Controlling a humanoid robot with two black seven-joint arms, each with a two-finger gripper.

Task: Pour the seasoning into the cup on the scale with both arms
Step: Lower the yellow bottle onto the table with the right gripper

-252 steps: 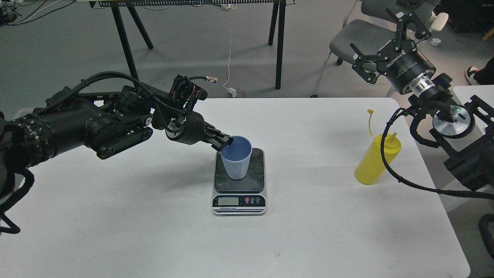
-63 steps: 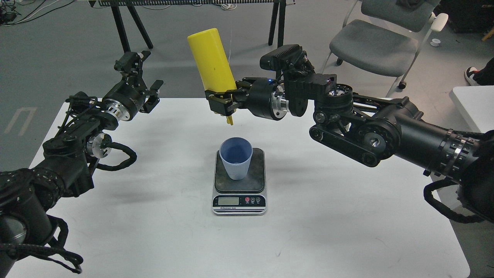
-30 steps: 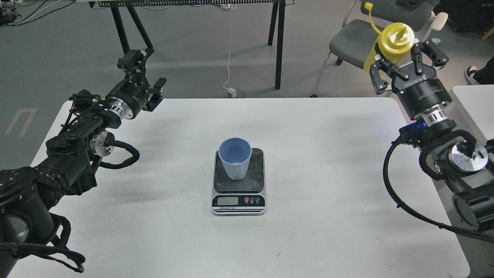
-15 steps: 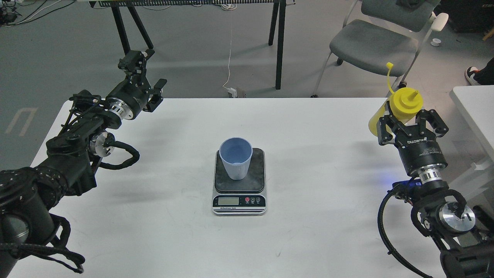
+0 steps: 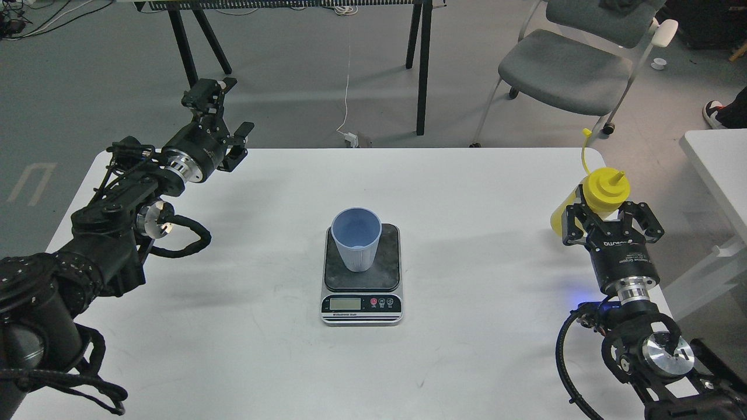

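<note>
The light blue cup stands upright on the dark plate of the scale at the table's middle. The yellow seasoning bottle is upright near the table's right edge, nozzle up, with its cap strap rising behind it. My right gripper is shut around the bottle's body from the near side and hides its lower part. I cannot tell whether the bottle's base touches the table. My left gripper is open and empty, raised over the table's far left corner, well away from the cup.
The white table ends just right of the bottle. A second white table stands further right. A grey chair and black trestle legs stand beyond the far edge.
My right arm swung the bottle from tipped above the cup back to the right side, turned it upright and lowered it toward the table. My left arm pulled back from the cup earlier and now holds still.
</note>
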